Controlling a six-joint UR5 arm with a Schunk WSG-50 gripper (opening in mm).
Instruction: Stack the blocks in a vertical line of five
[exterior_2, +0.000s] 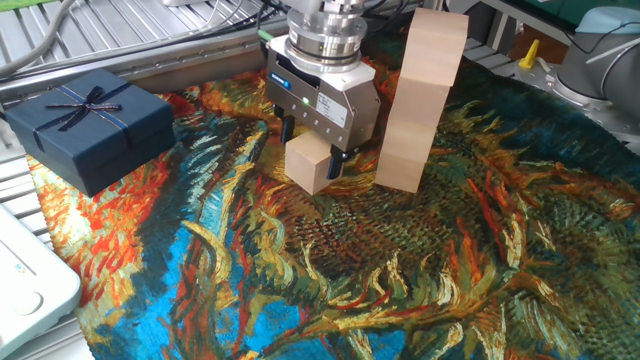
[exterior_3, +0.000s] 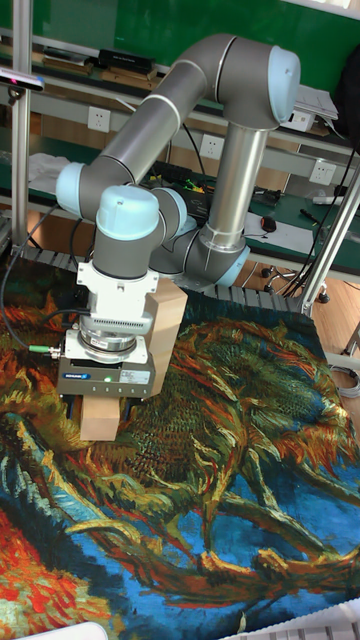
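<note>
A single pale wooden block (exterior_2: 308, 168) sits on the painted cloth, just left of a tall upright stack of the same blocks (exterior_2: 420, 100). My gripper (exterior_2: 312, 158) comes straight down over the single block, its dark fingers open on either side of it. In the tall fixed view the open gripper (exterior_3: 100, 405) is around the block (exterior_3: 100, 422) low at the cloth, and the stack (exterior_3: 167, 325) stands right behind, mostly hidden by the gripper body. I cannot tell whether the block touches the cloth.
A dark navy gift box (exterior_2: 90, 125) with a ribbon bow sits at the back left. A white device (exterior_2: 25, 290) lies at the near left corner. The colourful cloth (exterior_2: 420, 280) covers the table. Metal rails run along the back.
</note>
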